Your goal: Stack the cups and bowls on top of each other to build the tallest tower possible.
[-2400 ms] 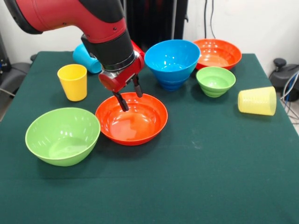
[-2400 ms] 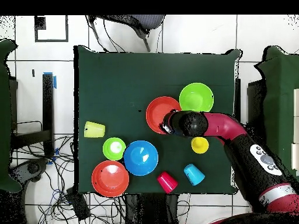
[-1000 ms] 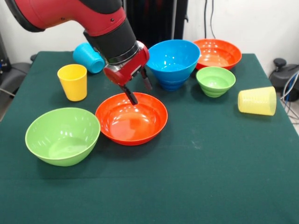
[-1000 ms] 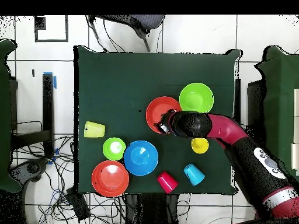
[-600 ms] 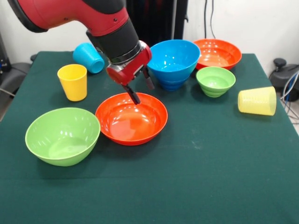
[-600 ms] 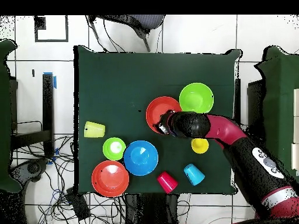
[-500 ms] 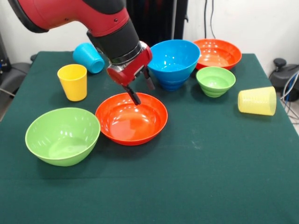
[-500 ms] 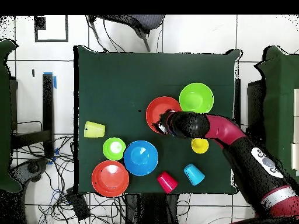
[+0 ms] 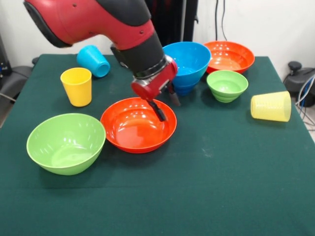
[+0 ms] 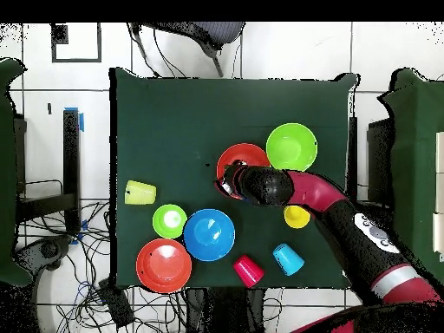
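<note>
A green table is shown with bowls and cups scattered singly; only the blue bowl is seen resting on another. Little stacking is judged done. Over the near orange bowl, at its right rim, the gripper is held, fingers spread apart, empty.

Dark green cloth table centre frame on a white tiled floor with dark grout lines, cables tangled lower left, a chair at top centre, white wall upper right in front view.
</note>
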Controlling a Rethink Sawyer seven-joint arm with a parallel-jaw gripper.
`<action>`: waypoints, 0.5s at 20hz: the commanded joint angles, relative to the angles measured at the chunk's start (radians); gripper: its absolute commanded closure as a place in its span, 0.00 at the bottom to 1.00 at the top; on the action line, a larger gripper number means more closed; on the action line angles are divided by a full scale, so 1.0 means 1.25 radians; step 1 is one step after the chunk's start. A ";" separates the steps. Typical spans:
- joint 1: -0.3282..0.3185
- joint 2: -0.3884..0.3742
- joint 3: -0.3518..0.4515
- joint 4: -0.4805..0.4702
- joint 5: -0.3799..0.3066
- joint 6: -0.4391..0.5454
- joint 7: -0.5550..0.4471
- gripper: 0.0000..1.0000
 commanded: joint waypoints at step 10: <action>0.083 0.071 -0.096 -0.046 -0.006 -0.066 0.158 0.00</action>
